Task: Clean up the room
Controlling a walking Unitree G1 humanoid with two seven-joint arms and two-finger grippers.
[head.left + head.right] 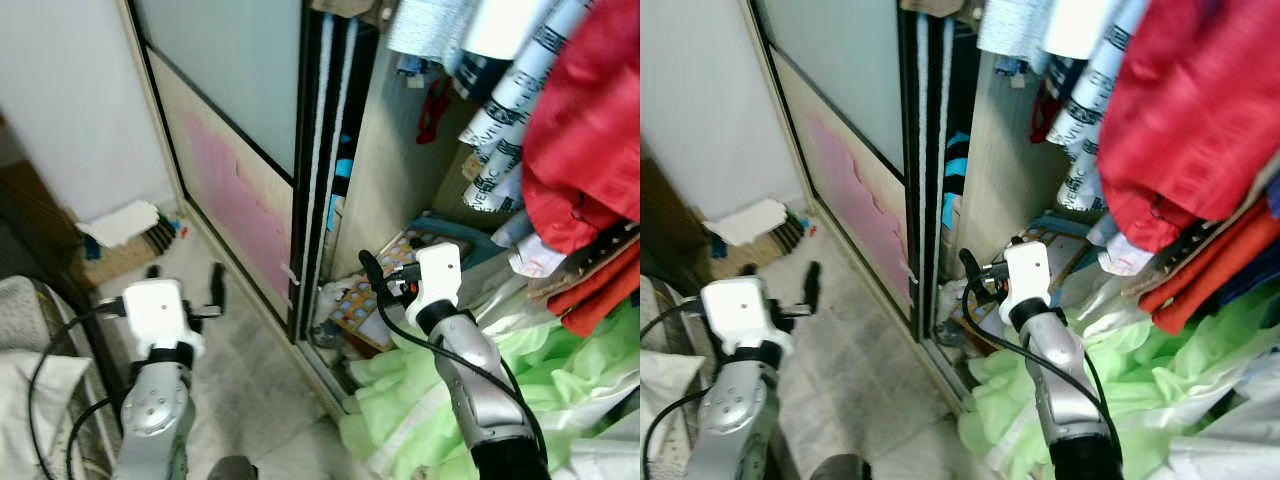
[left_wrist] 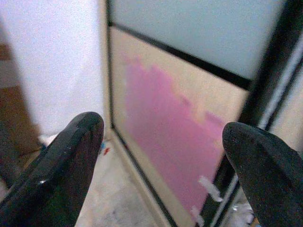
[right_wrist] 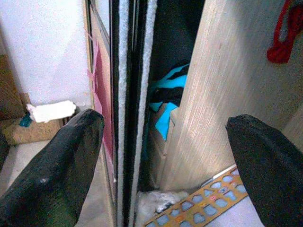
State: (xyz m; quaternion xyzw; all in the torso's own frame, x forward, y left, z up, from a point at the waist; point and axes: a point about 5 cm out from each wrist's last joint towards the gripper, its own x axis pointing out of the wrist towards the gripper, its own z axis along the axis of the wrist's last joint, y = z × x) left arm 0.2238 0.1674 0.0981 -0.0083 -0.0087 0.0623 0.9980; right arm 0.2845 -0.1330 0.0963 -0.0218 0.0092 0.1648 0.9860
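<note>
Standing open on its sliding track, the wardrobe [image 1: 400, 160] is crammed with clothing: a red garment [image 1: 590, 130] hangs at the upper right, with white sleeves printed in black lettering [image 1: 500, 120] beside it, and a small red strap [image 3: 281, 38] dangles against the pale wooden inner panel [image 3: 222, 94]. Deeper in the dark gap behind the door frame lies a turquoise and black cloth [image 3: 165, 94]. At the foot of the wardrobe a flat orange tray with rows of pale blue round cells [image 1: 365, 295] leans among crumpled white scraps, and a large light green sheet [image 1: 440, 400] spills in loose folds out over the floor [image 1: 250, 380]. The sliding door [image 1: 230, 130] has a frosted upper pane and a beige lower panel bearing a ragged pink patch.

The right gripper [image 1: 385, 275] hovers just in front of the open compartment, above the tray, its fingers [image 3: 57, 170] spread wide with nothing between them. The left gripper [image 1: 185, 285] is held over the bare floor, facing the pink patch, its fingers [image 2: 61, 165] likewise spread and empty. Against the white wall, a white paper [image 1: 120, 222] rests on a brown box [image 1: 110, 260].
</note>
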